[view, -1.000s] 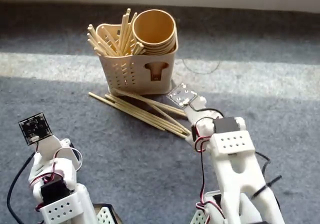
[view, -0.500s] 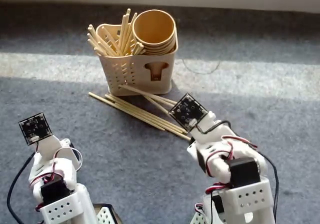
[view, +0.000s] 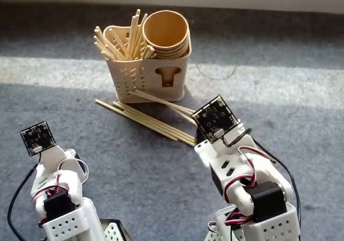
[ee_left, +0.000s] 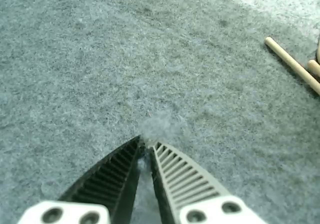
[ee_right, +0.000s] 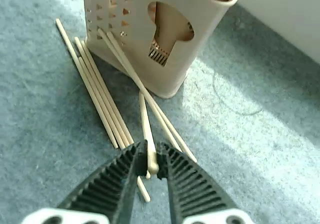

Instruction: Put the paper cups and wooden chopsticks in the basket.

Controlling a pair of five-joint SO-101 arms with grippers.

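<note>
Right jaws nip chopstick (ee_right: 145, 129) end; left jaws closed, empty. We judge pickup underway; next lift, tip into basket (ee_right: 137, 44).

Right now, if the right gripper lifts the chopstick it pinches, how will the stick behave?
The wooden chopstick looks thin and straight, so it is probably stiff and light. The right gripper holds it near one end, so it may pivot in the jaws. Its round, smooth shaft could slip or roll.

Left end effector (ee_left: 148, 145) is hanging just over the grey carpeted tabletop (ee_left: 125, 59), fingers closing tip to tip, gripping nothing. Wooden chopsticks (ee_left: 292, 64) are lying at the edge, close together.
</note>
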